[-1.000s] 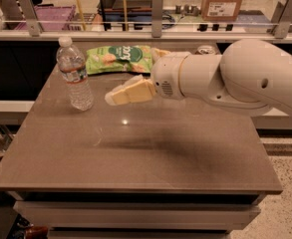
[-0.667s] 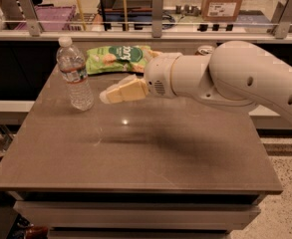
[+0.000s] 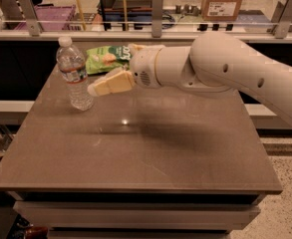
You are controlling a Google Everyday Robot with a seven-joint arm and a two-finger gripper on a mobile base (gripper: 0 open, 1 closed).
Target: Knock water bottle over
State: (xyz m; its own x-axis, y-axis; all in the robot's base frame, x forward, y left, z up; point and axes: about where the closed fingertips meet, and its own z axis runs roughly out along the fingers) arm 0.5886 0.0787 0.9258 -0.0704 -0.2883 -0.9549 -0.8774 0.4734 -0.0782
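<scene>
None of the knocking is done: the slim clear ribbed plastic water bottle with its white cap stands upright near the back left of the brown table; the cream two-finger gripper on the white arm points at its lower half from the right, jaws open and holding nothing; whether the tip touches the bottle I cannot tell; a green snack bag lies behind; a sideways push leftward likely remains.
</scene>
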